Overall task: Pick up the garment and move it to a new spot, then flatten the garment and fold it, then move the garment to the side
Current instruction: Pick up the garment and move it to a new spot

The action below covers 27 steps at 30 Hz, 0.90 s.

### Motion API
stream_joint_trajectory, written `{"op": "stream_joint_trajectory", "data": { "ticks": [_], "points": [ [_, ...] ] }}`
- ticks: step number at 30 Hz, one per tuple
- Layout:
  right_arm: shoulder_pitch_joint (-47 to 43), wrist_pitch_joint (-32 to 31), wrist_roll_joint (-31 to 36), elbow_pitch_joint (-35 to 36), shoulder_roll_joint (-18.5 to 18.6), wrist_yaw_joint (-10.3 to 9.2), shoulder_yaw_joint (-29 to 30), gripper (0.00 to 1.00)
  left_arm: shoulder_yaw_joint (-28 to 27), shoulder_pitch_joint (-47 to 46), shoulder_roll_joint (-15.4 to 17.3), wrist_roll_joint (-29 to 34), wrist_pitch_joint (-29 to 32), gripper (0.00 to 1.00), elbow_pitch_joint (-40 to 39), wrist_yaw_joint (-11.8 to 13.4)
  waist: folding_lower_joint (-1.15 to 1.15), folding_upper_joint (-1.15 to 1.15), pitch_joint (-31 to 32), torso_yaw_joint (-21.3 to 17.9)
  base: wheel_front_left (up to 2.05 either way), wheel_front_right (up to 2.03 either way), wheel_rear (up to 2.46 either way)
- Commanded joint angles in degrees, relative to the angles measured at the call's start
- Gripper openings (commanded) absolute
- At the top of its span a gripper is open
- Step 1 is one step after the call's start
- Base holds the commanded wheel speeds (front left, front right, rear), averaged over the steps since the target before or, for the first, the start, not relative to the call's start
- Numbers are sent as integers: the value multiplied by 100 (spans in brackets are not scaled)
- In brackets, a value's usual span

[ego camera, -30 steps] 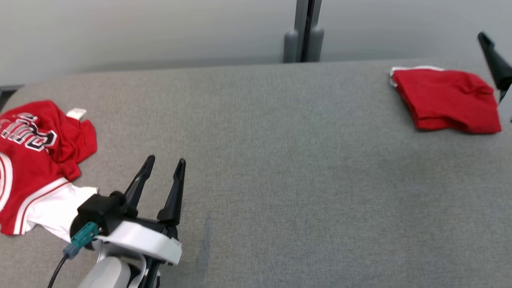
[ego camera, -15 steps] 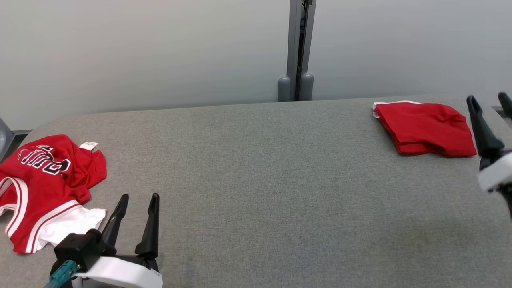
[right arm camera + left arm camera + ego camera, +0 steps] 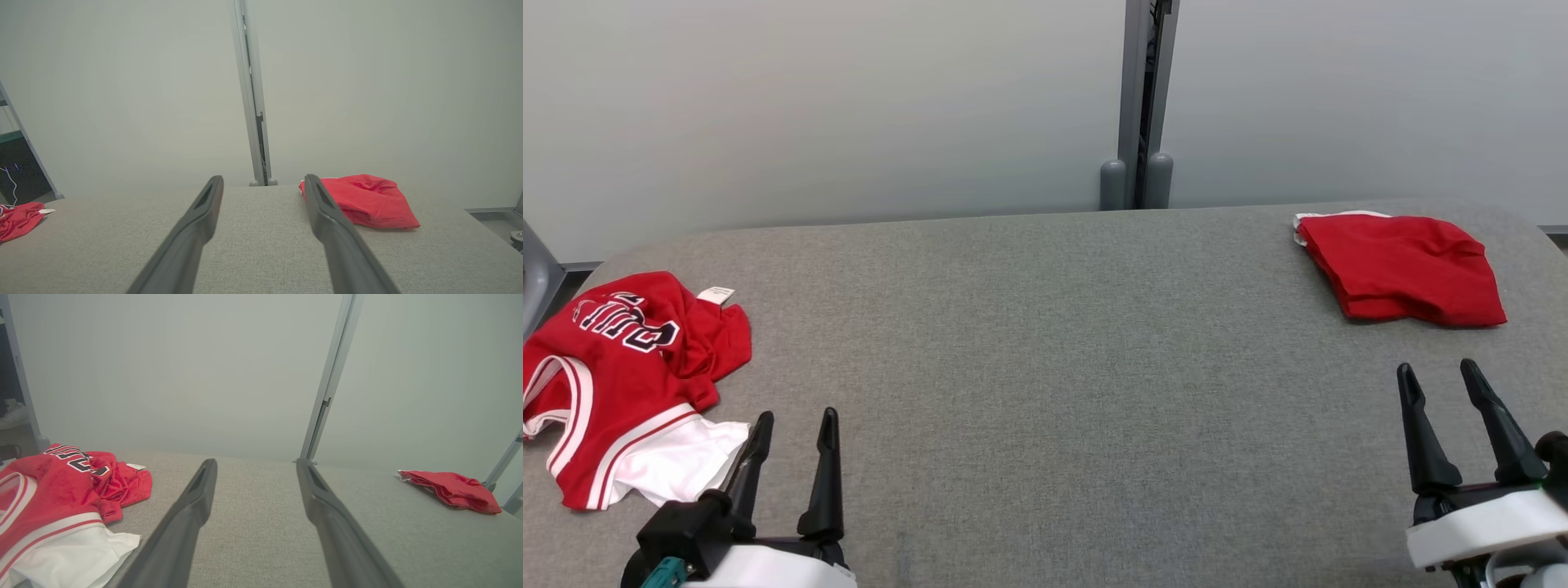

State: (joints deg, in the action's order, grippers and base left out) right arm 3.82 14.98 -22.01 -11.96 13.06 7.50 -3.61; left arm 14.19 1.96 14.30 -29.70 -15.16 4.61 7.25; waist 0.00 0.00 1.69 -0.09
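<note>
Red jersey (image 3: 621,384), white trim, dark lettering, lies crumpled at 9 o'clock on table, just beside left gripper (image 3: 796,416). Light, limp, probably slippery mesh; best pinched at white hem or striped armhole band. Folded red garment (image 3: 1405,269) at 2 o'clock, looks finished. Both grippers spread wide, holding nothing; right gripper (image 3: 1436,369) at 4 o'clock. Grey woven table (image 3: 1054,367) should give friction for flattening. Pale wall, grey post (image 3: 1139,98) at 12.

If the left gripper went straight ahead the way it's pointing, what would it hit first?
Probably nothing nearby: the left gripper points across bare grey table toward the back wall; the crumpled jersey lies off to its left.
</note>
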Motion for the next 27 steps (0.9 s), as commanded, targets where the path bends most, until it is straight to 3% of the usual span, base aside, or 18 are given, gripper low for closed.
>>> {"op": "stream_joint_trajectory", "data": {
  "ticks": [1, 10, 27],
  "points": [
    [-97, 12, 118, 74, -74, 1, 89, 100, -32, 15, -45, 108, -10, 100, 35, -59, 0, 0, -7, 20, 0, 0, 0],
    [-335, 12, 617, 220, -314, 0, 50, 100, -341, 62, -390, 469, -10, 100, 189, -324, 0, 0, -11, 56, 0, 0, 0],
    [-338, 12, 662, 271, -394, 0, 28, 100, -634, 29, -706, 851, -10, 100, 369, -644, 0, 0, -34, 95, 0, 0, 0]
  ]
}}
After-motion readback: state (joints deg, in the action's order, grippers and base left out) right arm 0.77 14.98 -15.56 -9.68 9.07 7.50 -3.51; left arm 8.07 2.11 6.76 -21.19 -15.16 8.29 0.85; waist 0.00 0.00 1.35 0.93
